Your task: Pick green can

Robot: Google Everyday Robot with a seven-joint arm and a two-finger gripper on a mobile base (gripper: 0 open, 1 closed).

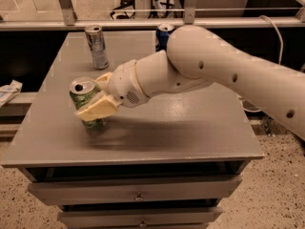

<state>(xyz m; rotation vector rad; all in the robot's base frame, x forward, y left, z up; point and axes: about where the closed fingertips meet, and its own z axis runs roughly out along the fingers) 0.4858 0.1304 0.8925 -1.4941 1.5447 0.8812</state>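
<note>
The green can (84, 88), light green and white with a silver top, stands at the front left of the grey table (181, 128) and leans slightly. My gripper (91, 98) reaches in from the right. One cream finger (97, 109) crosses the can's front and the other lies behind it. The jaws are closed against the can. The can's base sits at or just above the table top.
A slim silver can (96, 46) stands at the back left of the table. A dark blue can (164, 35) stands at the back, partly hidden by my arm. The table has drawers below. A railing runs behind the table.
</note>
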